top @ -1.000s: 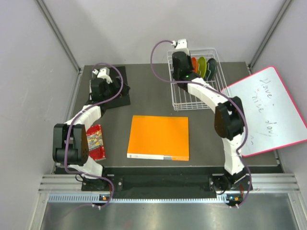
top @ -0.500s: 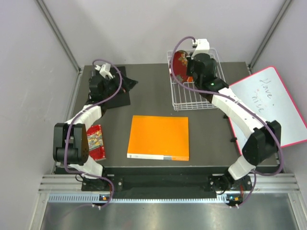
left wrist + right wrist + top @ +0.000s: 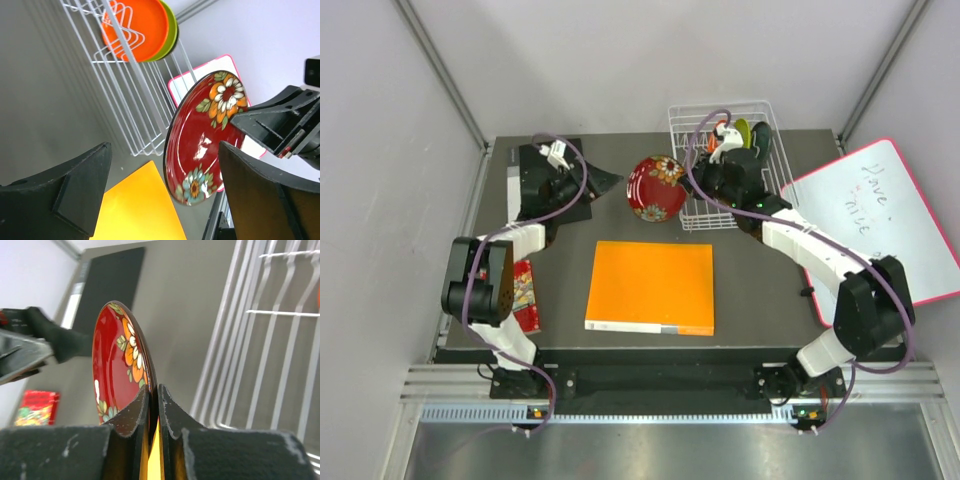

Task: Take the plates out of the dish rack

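Observation:
My right gripper (image 3: 698, 184) is shut on the rim of the dark red flowered plate (image 3: 657, 187) and holds it on edge above the table, left of the white wire dish rack (image 3: 720, 215). The right wrist view shows my pads (image 3: 140, 407) pinching the plate (image 3: 117, 365). My left gripper (image 3: 605, 183) is open and points at the plate, which stands just beyond my fingertips (image 3: 90, 170). The orange plate (image 3: 135, 25) and lime green plate (image 3: 173, 30) stand in the rack (image 3: 135, 100). The dark grey-blue plate (image 3: 761, 142) stands to the right of them.
A big flat orange square (image 3: 651, 287) lies at the table's middle front. A black mat (image 3: 535, 185) is at the back left, and a red packet (image 3: 520, 295) lies at the left edge. A pink-edged whiteboard (image 3: 880, 230) leans at the right.
My right gripper has lifted the red plate out of the rack and carried it left. My left gripper has swung right toward it.

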`<state>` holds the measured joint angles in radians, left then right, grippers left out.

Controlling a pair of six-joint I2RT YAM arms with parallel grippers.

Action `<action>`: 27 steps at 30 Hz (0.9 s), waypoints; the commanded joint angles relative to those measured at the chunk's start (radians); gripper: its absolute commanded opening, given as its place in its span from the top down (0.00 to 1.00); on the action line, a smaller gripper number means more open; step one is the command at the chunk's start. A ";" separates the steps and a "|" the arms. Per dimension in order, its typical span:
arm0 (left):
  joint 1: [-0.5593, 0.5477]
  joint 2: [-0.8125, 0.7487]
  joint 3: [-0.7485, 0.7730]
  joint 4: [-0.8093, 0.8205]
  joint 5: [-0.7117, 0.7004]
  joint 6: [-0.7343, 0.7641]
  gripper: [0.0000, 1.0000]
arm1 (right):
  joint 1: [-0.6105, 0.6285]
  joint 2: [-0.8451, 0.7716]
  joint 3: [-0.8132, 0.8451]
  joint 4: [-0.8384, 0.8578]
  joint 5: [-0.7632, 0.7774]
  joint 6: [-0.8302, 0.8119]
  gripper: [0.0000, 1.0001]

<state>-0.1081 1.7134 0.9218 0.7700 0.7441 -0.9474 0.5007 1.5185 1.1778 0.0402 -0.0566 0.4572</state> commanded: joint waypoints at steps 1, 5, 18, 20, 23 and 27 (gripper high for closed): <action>-0.031 0.018 -0.005 0.161 -0.003 -0.043 0.10 | -0.008 -0.050 -0.013 0.262 -0.120 0.135 1.00; -0.077 0.043 0.000 0.157 -0.025 -0.033 0.14 | -0.008 -0.043 -0.040 0.316 -0.147 0.176 1.00; -0.102 0.015 0.002 0.031 -0.100 0.063 1.00 | -0.010 -0.034 -0.030 0.306 -0.151 0.152 0.95; -0.096 -0.009 0.014 -0.039 -0.143 0.099 1.00 | -0.016 -0.035 -0.018 0.267 -0.140 0.118 0.73; -0.039 -0.009 0.023 -0.084 -0.190 0.105 1.00 | -0.043 -0.047 0.012 0.195 -0.097 0.080 0.41; 0.059 0.038 0.057 -0.054 -0.144 0.055 1.00 | -0.116 -0.066 0.026 0.142 -0.106 0.044 0.34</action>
<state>-0.1459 1.7393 0.9211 0.6983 0.6373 -0.8940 0.4526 1.5177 1.1347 0.1852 -0.1646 0.5545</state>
